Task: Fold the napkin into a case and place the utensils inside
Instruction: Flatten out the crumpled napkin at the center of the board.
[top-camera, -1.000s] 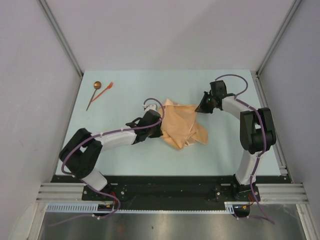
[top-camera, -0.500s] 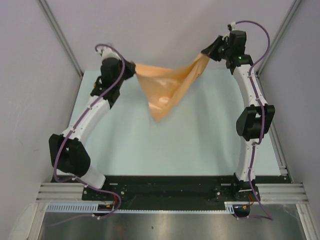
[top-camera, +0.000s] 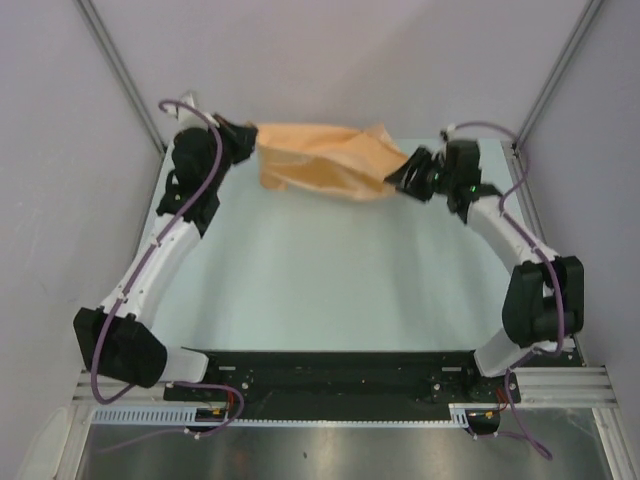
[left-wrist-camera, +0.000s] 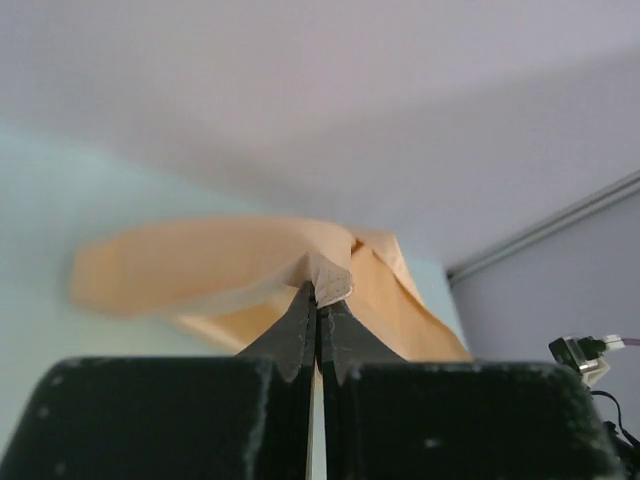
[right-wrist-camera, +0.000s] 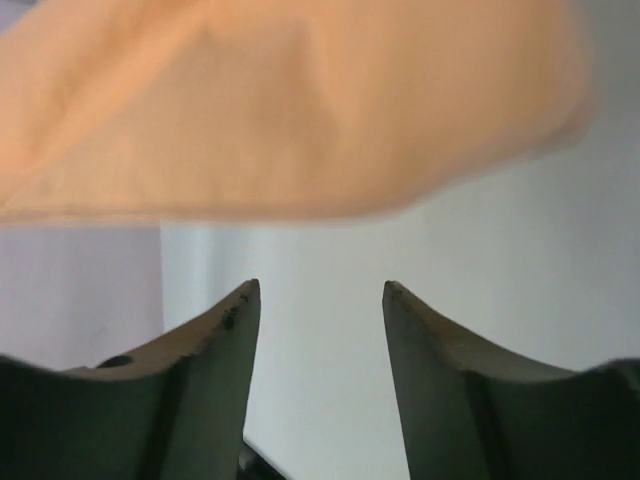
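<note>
Napkin: tan-orange cloth, plain, seen in the top view as a crumpled, sagging band across the upper centre of the frame. It is drawn out between the two grippers over the far edge of the pale blue-green table. Folds and overlapping layers are seen along its length, and no flat square outline is presented. The cloth is blurred in both wrist views.

Left gripper: recorded at the upper left, at the left end of the cloth. In the left wrist view its dark fingers are pressed together, with a small corner of the cloth pinched at their tips.

Right gripper: recorded right of centre, at the right end of the cloth. In the right wrist view its fingers are held apart, with bare background in the gap. The cloth is seen above the tips, not between them. Contact cannot be judged from the top view.

Surroundings: grey walls are noted behind and to both sides. The upper left corner of the table is covered by the raised left arm.

The grip states are resolved by the wrist views only. The span of the cloth is shown by the top view only.
</note>
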